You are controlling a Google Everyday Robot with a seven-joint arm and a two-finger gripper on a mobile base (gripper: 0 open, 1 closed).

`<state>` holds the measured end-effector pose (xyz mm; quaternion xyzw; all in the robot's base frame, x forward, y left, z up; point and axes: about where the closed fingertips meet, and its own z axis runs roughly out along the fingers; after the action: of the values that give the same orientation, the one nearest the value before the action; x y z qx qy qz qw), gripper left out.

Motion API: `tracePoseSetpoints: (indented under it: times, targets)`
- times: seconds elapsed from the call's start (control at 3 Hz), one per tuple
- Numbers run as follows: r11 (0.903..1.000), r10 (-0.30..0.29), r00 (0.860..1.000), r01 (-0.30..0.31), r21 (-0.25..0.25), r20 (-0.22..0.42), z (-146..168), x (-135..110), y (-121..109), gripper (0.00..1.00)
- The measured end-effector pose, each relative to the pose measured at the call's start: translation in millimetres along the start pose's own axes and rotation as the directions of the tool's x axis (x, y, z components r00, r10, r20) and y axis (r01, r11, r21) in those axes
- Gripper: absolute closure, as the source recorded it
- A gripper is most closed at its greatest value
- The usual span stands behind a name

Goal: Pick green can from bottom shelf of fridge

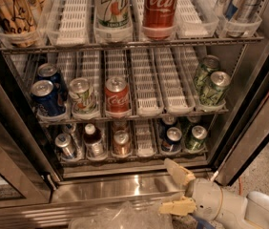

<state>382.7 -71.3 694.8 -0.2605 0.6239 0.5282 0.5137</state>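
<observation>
The green can (196, 138) stands at the right end of the bottom shelf (139, 159) of the fridge (249, 128), with its silver top showing. A dark blue can (172, 140) stands in the lane just left of it. My gripper (176, 189) is below and in front of the fridge sill, a little left of the green can's lane and well short of it. Its two pale fingers (177, 171) are spread open and hold nothing.
The bottom shelf also holds a silver can (67, 145), a dark bottle (93, 141) and a brown can (121, 143). The middle shelf holds blue, white, red and pale green patterned cans. Crinkled clear plastic (120, 217) lies on the floor left of my gripper. The dark door frame (256, 137) runs close on the right.
</observation>
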Motion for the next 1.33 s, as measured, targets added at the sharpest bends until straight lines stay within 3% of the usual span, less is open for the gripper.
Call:
tracePoseSetpoints:
  times: [0.33,0.67,1.0,1.33]
  targets:
    - [0.999,0.008,1.0,-0.008,0.044,-0.007,-1.1,3.0,-7.4,0.0]
    - [0.9866,0.007,1.0,-0.006,0.163,-0.008,-8.2,12.0,-25.0,0.0]
    - [0.9868,0.007,1.0,-0.006,0.162,-0.008,-8.0,11.9,-24.8,0.0]
    - [0.9747,0.012,1.0,-0.008,0.223,-0.019,-4.7,18.2,-34.3,0.0]
